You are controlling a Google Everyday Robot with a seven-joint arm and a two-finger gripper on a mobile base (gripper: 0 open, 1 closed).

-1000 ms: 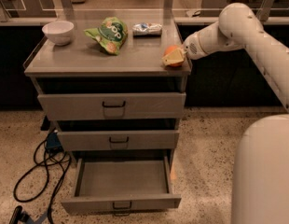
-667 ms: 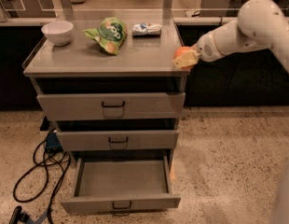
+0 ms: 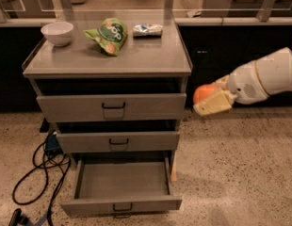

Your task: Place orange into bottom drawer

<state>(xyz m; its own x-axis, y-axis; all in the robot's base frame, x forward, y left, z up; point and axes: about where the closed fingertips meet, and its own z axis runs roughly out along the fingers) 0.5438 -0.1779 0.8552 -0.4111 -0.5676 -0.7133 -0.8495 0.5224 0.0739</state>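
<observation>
One gripper (image 3: 213, 100) hung at the right middle of the frame, just off the right side of the cabinet (image 3: 136, 62), clenched around the orange (image 3: 204, 92). The bottom drawer (image 3: 120, 181) stood pulled out at lower centre, well apart from the fruit. On the cabinet top sat a white bowl (image 3: 57, 32), a green snack bag (image 3: 108, 35) and a small packet (image 3: 147, 29).

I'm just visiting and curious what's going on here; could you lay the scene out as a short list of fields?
gripper: right of the cabinet, level with the top drawer, jaws shut on the orange
orange: held in mid-air, outside the drawers
bottom drawer: pulled open, nothing inside
on the cabinet: white bowl, green snack bag, small packet
</observation>
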